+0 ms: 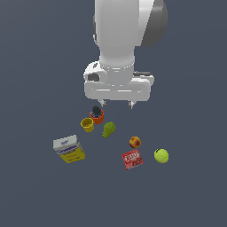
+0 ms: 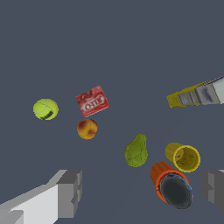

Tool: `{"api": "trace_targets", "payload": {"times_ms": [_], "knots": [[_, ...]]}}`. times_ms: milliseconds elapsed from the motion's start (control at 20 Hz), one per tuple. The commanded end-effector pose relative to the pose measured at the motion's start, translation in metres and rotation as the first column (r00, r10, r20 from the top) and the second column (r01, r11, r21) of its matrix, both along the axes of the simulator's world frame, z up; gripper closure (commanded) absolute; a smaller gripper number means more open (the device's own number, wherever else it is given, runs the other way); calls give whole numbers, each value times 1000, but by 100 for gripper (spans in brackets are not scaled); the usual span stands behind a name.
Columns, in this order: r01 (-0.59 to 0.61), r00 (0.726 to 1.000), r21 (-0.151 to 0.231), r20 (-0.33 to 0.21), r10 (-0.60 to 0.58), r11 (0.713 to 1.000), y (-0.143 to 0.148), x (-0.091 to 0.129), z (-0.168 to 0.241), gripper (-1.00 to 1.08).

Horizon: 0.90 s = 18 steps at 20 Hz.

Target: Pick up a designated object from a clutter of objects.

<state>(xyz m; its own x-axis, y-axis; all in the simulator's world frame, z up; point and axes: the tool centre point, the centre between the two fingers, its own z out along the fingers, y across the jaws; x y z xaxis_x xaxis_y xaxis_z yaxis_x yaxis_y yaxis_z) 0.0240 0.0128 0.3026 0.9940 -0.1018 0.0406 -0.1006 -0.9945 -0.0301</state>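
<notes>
Dark grey flooring carries the clutter, with the gripper (image 1: 117,104) spread wide, empty and high above it, while the peach (image 1: 135,142) lies just beside the red packet (image 1: 132,159), so an off-centre descent risks snagging that packet or nudging the fruit away.

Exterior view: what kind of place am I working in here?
Most likely a bare simulated tabletop, not a real room: a flat, featureless grey surface, small household items like a peach, tennis ball and box scattered loosely, and the open gripper above them.
</notes>
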Motion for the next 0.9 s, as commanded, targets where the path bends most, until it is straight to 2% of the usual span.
{"api": "trace_targets", "payload": {"times_ms": [0, 400, 850], "knots": [[27, 1000, -1, -4, -27, 1000, 5, 4, -12, -92], [152, 988, -8, -17, -152, 988, 31, 17, -67, -92], [308, 951, -17, -31, -309, 951, 67, 24, -141, -92]]}}
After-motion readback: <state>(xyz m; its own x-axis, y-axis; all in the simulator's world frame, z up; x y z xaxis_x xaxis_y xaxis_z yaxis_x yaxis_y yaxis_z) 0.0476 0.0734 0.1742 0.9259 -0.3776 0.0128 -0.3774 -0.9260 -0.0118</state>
